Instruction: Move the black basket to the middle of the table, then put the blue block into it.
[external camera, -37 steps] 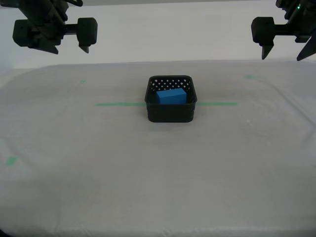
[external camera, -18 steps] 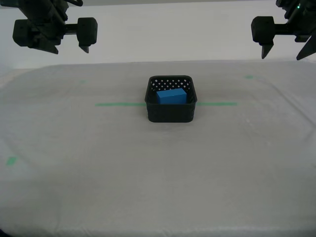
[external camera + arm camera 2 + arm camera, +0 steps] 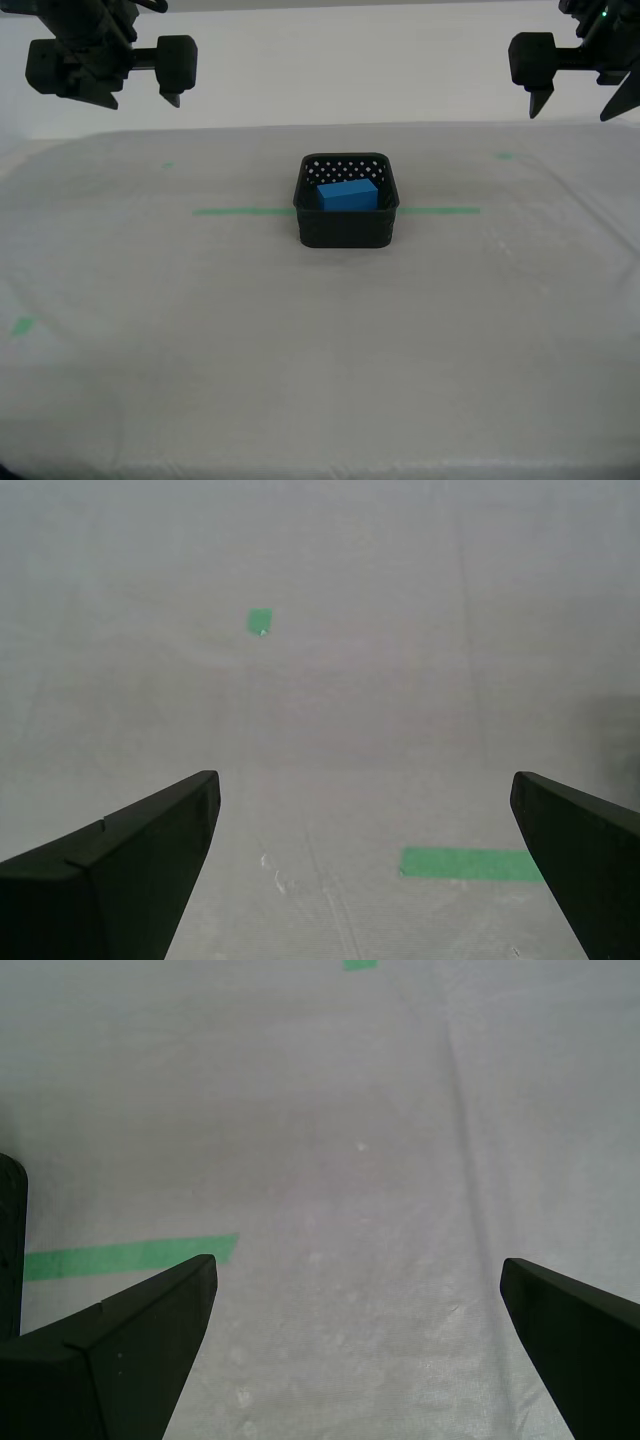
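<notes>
The black basket [image 3: 345, 228] stands at the middle of the table [image 3: 320, 360], over the green tape line [image 3: 235, 211]. The blue block [image 3: 348, 195] lies inside it, slightly tilted. My first gripper [image 3: 572, 112] hangs open high at the exterior view's right, well clear of the basket. Its wrist view shows open fingers [image 3: 357, 1260], bare cloth and a sliver of the basket [image 3: 10, 1240]. My second gripper [image 3: 140, 100] hangs open high at the exterior view's left. Nothing lies between its fingers [image 3: 362, 780], and the basket is out of its wrist view.
Small green tape bits lie on the cloth: one at the back on the exterior view's left [image 3: 168, 165], one at the back right [image 3: 505, 155], one near the front left [image 3: 22, 325]. One end of the tape line [image 3: 465, 863] shows in the second wrist view.
</notes>
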### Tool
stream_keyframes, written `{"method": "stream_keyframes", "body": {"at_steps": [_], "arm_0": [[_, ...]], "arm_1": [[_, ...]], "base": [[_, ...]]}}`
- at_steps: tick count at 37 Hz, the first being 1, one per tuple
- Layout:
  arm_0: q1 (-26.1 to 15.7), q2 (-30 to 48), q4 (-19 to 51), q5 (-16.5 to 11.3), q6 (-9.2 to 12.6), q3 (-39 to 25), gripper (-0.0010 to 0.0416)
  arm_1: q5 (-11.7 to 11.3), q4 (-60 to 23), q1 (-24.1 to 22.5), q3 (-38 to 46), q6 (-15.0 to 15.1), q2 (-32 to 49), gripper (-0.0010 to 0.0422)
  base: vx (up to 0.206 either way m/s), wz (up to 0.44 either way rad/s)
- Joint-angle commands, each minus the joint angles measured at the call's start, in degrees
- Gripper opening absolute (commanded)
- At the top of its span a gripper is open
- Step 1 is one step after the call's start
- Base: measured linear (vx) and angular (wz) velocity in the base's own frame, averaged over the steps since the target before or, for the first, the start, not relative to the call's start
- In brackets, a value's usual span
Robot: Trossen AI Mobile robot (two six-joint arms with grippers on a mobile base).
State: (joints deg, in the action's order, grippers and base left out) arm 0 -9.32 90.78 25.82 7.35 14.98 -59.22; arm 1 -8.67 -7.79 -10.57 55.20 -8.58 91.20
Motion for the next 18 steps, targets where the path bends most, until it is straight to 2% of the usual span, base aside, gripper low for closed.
{"method": "stream_keyframes", "body": {"at_steps": [1,18], "arm_0": [[0.0,0.0,-0.1,0.0,0.0,0.0,0.0399],[0.0,0.0,-0.1,0.0,0.0,0.0,0.0399]], "arm_1": [[0.1,0.0,0.0,0.1,0.2,0.0,0.04],[0.1,0.0,0.0,0.1,0.2,0.0,0.04]], "base": [[0.0,0.0],[0.0,0.0]]}}
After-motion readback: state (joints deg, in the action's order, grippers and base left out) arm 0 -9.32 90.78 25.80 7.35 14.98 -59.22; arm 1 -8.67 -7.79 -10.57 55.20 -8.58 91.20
